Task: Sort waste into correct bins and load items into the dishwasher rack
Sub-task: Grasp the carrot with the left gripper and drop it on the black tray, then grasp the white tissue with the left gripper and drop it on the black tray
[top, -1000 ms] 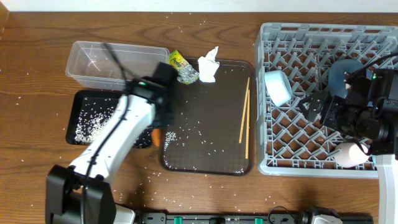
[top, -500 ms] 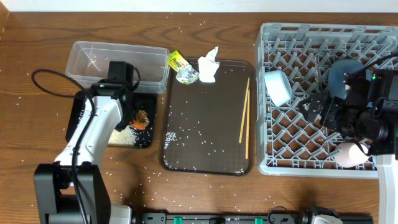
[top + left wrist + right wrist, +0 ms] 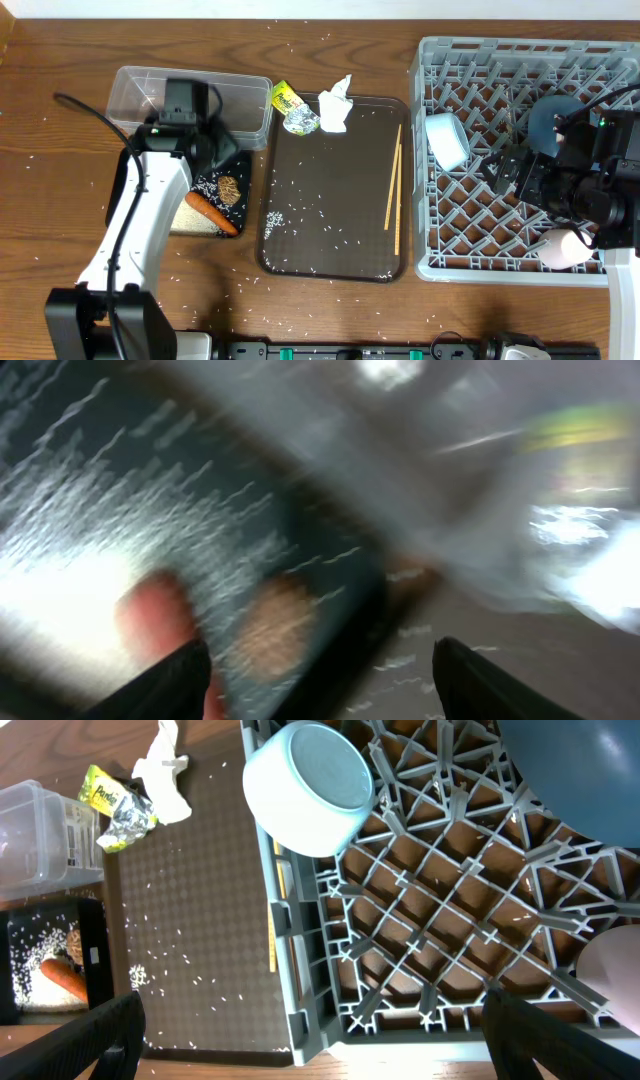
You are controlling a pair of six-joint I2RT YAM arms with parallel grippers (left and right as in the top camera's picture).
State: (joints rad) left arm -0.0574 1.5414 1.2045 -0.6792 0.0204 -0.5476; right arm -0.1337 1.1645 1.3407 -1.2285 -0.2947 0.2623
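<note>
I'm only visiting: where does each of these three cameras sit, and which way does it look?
Overhead: fixed above the table, looking straight down; left arm and right arm show.
Left wrist: on the left arm, blurred, looking down at the black tray-bin; own fingertips below.
Right wrist: above the rack, looking down past the light blue cup; own fingertips below.
Shared: all three show the carrot.

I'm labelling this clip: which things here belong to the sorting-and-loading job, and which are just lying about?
Job: carrot, brown lump, wrapper, tissue, chopsticks, black tray-bin, clear tub, rack, blue bowl-plate, pale bowl.
Lying about: brown serving tray, scattered rice, table.
</note>
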